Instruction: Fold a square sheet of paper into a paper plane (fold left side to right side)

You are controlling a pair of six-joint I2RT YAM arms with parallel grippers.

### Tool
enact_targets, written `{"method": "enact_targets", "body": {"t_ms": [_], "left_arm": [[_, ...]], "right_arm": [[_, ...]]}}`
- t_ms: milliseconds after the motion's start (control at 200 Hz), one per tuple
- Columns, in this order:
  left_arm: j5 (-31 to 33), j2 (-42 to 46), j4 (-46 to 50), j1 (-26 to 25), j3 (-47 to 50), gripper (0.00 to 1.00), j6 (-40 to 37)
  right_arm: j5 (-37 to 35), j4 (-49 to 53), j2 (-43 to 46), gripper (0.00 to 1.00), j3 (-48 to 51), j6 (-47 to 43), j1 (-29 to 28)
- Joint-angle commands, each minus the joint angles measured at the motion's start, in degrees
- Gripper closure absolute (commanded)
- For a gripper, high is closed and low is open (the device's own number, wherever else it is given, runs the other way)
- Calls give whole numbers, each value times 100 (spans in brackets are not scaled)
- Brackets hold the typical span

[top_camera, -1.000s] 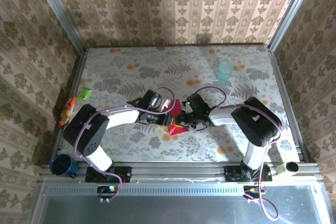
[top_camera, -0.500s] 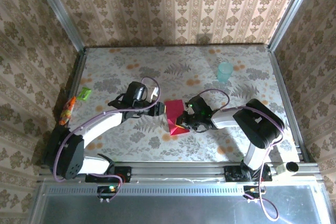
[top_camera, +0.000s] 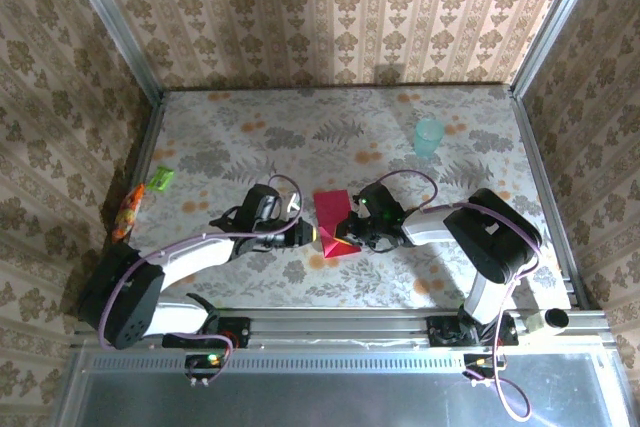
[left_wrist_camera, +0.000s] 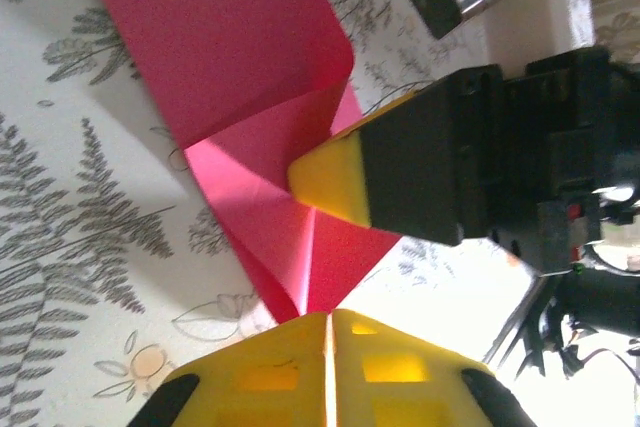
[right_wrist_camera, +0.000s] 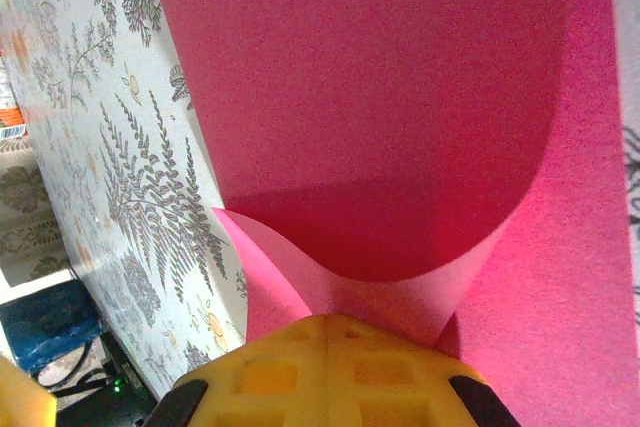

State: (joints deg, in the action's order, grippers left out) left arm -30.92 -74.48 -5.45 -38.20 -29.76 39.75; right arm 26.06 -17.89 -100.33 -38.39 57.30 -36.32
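Desk [top_camera: 250,137]: pale cloth, grey fern print, orange blossoms, spread under left hand [top_camera: 310,235] and right hand [top_camera: 345,237]. Beige damask wallpaper walls [top_camera: 330,17] on 3 sides: beyond hands, left of left hand, right of right hand. Aluminium posts [top_camera: 110,22] at 2 far corners. Aluminium rail [top_camera: 330,325] behind hands.

Overhead camera looks down across the floral-print tabletop [top_camera: 250,137]; both wrist cameras, close up, share the folded magenta-red paper sheet [left_wrist_camera: 250,67].

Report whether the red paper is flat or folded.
Folded: the sheet of paper doubles over itself in a loose curl, with creased layers showing underneath.
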Motion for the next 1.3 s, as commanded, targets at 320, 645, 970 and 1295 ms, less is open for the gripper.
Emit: {"method": "enact_targets", "body": {"t_ms": [320,645,970,1295], "left_arm": [[-432,-910,-1357,-218,-60,100,653],[-406,-1218,-1296,-527,-108,100,636],[-312,-1379,-869,-723,-272,100,410],[-205,-1540,-536,-728,-364,100,252]], "right_arm": [[-514,779,-204,100,140,-9,-16],[-514,828,-219,100,121,-31,-16],[-541,927,-206,100,114,-70,-23],[-538,936,-199,100,130,-86,-16]]}}
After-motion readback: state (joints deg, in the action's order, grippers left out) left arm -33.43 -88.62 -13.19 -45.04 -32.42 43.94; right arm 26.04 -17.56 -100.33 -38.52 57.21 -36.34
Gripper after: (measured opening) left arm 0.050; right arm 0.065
